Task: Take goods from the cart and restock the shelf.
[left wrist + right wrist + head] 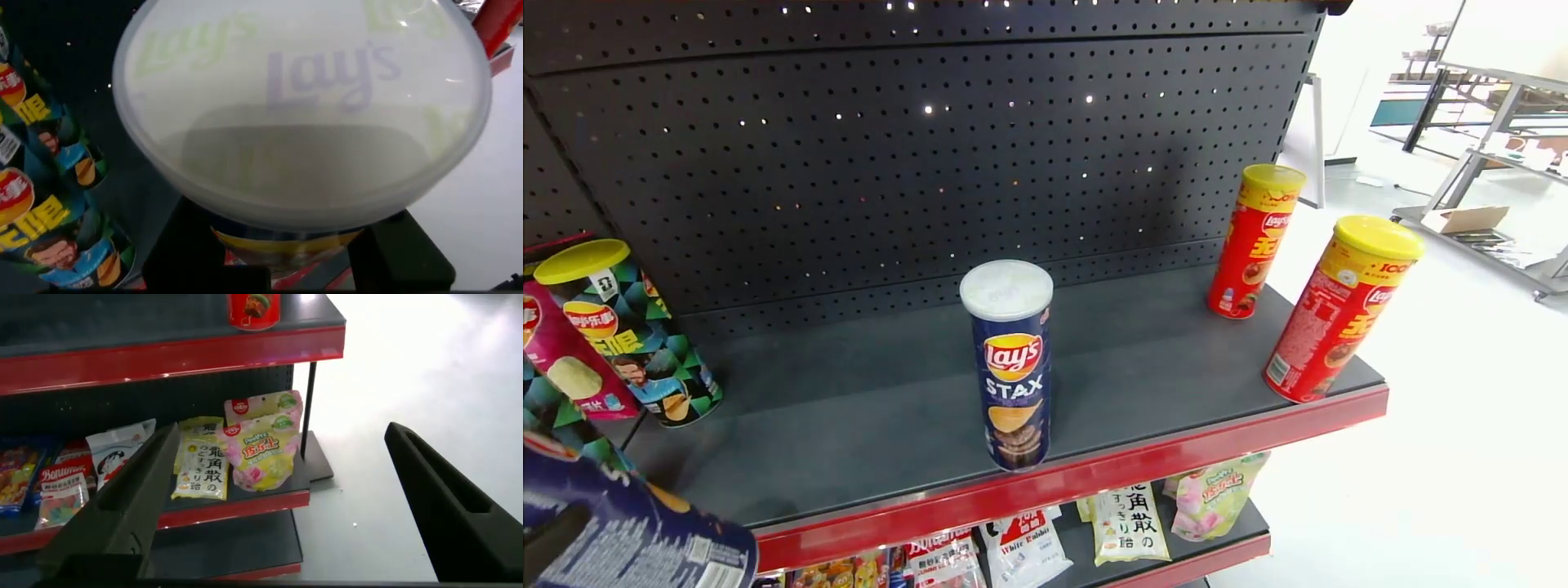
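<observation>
Left tool (286,257) is clamped on a dark blue chip can (629,539), its fingers pressed to either side of the tube below the translucent lid (302,106). The can hangs low off the front left corner of the shelf (866,408), not yet over the board. Right tool (282,437) is spread wide and carries nothing; it faces the lower shelf, where candy bags (261,445) lie.

Several cans stand upright on the shelf. A standing blue can (1011,367) of the same kind is at the front edge, about the middle. The rear red can (1254,241) is at the right end near the pegboard back wall, and the front red can (1339,310) sits at the front right corner, close to the lip. At the left end a teal can (629,335) stands with a pink can (564,359) just beside it, nearer the left edge.

By my reading the restocking is partly done: goods are placed at both ends and at the middle, with one more in hand. Wide bare stretches lie between the teal can and the standing blue can, and behind the latter toward the back wall. What is left, at least, is to raise the held can over the red front lip and set it upright, probably near its twin. How many goods wait in the cart cannot be judged.
</observation>
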